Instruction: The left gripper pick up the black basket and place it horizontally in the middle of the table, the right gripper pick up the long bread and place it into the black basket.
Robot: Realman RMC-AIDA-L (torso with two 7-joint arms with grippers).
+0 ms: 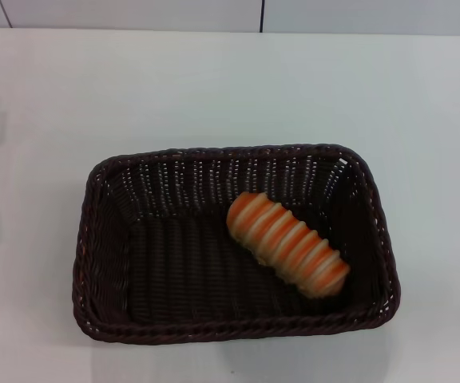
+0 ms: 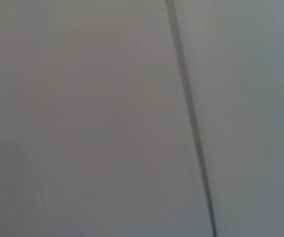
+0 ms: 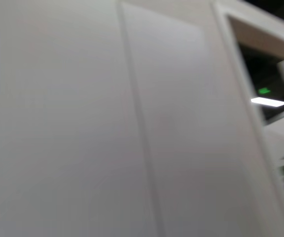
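The basket (image 1: 234, 243) sits near the counter's (image 1: 214, 88) front edge, about midway between its left and right edges, long side running across. The bread (image 1: 287, 244) lies inside it on the floor of the right half, slanted, one end toward the back wall and the other toward the front right corner. No writing shows on either. Beyond, bare counter runs to the far edge. Neither tool appears anywhere; both wrist views show mostly pale wall panels.

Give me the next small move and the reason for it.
Probably none beyond bringing both arms to rest: the bread already lies inside the basket, which sits lengthwise across the middle of the table, and neither gripper is in view.
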